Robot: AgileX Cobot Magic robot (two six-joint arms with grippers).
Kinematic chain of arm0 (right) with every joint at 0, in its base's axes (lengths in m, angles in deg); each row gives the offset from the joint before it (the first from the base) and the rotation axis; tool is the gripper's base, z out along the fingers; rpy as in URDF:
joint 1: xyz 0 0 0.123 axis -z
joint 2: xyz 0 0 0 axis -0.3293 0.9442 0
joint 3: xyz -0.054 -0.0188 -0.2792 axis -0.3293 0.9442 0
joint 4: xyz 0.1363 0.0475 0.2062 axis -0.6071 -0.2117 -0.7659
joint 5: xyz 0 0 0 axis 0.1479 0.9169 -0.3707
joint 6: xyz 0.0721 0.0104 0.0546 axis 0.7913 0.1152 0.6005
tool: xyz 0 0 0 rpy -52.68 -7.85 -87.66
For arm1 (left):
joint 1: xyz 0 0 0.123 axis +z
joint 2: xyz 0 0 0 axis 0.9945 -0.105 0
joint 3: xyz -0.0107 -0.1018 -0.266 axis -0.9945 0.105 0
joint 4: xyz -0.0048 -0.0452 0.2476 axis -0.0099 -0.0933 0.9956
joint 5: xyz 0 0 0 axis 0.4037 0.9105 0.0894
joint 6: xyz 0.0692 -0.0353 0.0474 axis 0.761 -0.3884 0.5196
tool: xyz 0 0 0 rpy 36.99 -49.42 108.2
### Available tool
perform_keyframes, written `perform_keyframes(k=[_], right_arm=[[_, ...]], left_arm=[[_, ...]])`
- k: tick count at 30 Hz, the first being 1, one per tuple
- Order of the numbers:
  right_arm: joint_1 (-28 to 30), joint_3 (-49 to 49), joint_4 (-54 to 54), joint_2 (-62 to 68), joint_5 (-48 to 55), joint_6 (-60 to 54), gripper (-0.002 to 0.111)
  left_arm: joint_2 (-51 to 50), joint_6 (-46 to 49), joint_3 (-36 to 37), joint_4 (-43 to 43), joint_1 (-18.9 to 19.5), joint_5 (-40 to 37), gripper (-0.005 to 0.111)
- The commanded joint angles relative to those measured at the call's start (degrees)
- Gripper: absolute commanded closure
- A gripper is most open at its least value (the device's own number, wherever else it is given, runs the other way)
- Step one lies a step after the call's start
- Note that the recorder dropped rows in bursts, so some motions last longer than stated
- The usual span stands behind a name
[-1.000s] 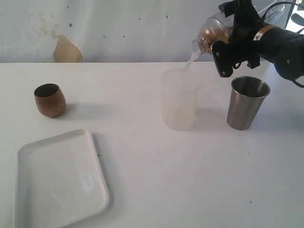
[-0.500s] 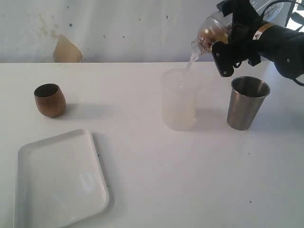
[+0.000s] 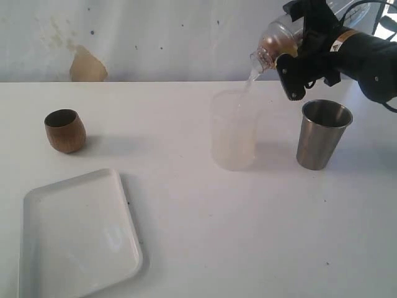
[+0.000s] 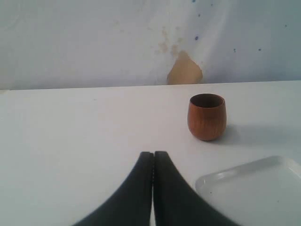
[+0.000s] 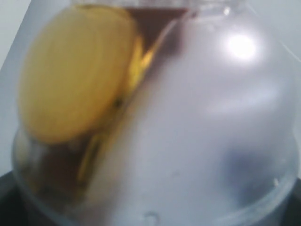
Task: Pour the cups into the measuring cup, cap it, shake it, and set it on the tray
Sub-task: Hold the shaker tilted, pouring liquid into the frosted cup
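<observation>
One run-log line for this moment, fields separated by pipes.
phase: pouring | right gripper: shut on clear plastic bottle, tilted over tall clear measuring cup | left gripper: shut, empty

White table fills the scene, evenly lit; behind it, a pale, blotchy wall with a tan patch at the table's far edge.

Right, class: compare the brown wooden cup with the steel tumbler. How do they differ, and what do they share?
The wooden cup is brown, short and rounded; the steel tumbler is grey metal, taller and tapered toward its base. The wooden cup stands left, beyond the tray; the steel tumbler stands right, beside the measuring cup. Both stand upright, mouths open.
</observation>
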Motion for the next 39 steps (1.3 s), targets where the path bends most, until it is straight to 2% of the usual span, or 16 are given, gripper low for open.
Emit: perform_keyframes(k=[1, 14, 24, 39], right_arm=[[0.2, -0.7, -0.2, -0.8, -2.9, -0.1, 0.108], [0.2, -0.7, -0.2, -0.8, -5.2, -0.1, 0.108], [0.2, -0.7, 0.2, -0.8, -7.1, -6.5, 0.108], [0.2, -0.7, 2.3, -0.8, -7.6, -7.6, 0.108]], left_arm=[[0.3, -0.1, 0.2, 0.1, 0.1, 0.3, 0.106], [0.3, -0.1, 0.2, 0.1, 0.1, 0.3, 0.106], [0.3, -0.1, 0.2, 0.1, 0.1, 0.3, 0.106], [0.3, -0.1, 0.2, 0.1, 0.1, 0.3, 0.106]])
